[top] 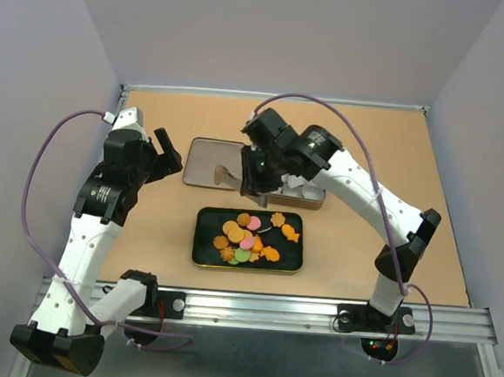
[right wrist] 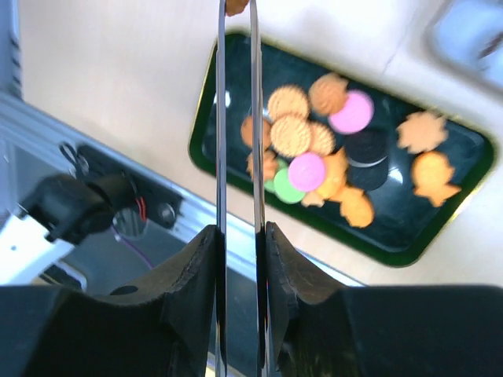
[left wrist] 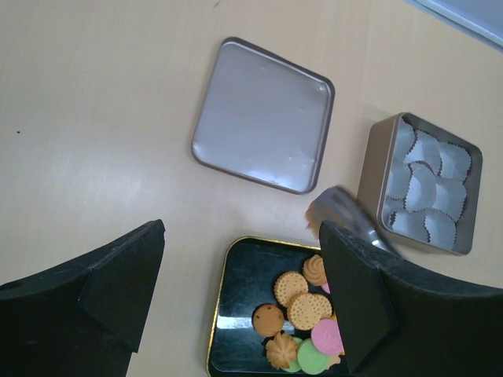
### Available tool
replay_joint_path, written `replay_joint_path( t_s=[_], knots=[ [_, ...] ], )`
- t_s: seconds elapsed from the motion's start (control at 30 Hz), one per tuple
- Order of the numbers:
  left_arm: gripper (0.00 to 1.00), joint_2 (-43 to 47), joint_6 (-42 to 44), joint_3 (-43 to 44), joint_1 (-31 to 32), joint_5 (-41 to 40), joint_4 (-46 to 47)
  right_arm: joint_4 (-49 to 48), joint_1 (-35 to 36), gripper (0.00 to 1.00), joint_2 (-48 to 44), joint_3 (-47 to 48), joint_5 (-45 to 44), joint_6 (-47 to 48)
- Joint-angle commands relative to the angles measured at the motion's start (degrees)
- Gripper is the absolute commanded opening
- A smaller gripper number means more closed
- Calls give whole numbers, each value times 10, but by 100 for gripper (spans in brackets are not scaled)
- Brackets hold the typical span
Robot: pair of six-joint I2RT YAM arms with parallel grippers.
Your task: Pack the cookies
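Observation:
The cookies (top: 248,236) lie heaped on a black gold-rimmed tray (top: 204,237): round orange-brown, pink, green and dark ones, plus fish and flower shapes. They also show in the left wrist view (left wrist: 302,310) and the right wrist view (right wrist: 314,149). My right gripper (top: 253,178) is shut on thin metal tongs (right wrist: 220,118). The tongs' tips pinch an orange-brown cookie (right wrist: 236,6), blurred in the left wrist view (left wrist: 322,210), above the table between tray and lid. My left gripper (top: 165,157) hangs open and empty left of the lid.
A square metal lid (top: 209,162) lies upside down behind the tray. A metal tin (left wrist: 377,169) holding white crinkled paper cups (left wrist: 428,184) stands right of the lid, mostly hidden under my right arm in the top view. A metal rail (top: 451,322) runs along the near edge.

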State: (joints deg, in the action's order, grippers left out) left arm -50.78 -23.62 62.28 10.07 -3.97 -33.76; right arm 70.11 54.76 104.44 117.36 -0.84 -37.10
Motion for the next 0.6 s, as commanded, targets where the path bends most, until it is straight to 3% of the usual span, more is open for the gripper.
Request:
replay_joint_path(
  t_s=[0.0, 0.07, 0.17, 0.57],
  knots=[
    [91, -9, 6, 30, 2, -4, 13, 31, -61, 20, -41, 33, -64, 20],
    [90, -16, 7, 39, 4, -3, 12, 28, -124, 19, -47, 21, -60, 35],
    [90, -25, 6, 44, 5, 0, 14, 20, -156, 19, -43, 9, -58, 53],
    [90, -58, 10, 74, 13, 9, 19, -34, -213, 17, 13, -12, -40, 72]
  ],
)
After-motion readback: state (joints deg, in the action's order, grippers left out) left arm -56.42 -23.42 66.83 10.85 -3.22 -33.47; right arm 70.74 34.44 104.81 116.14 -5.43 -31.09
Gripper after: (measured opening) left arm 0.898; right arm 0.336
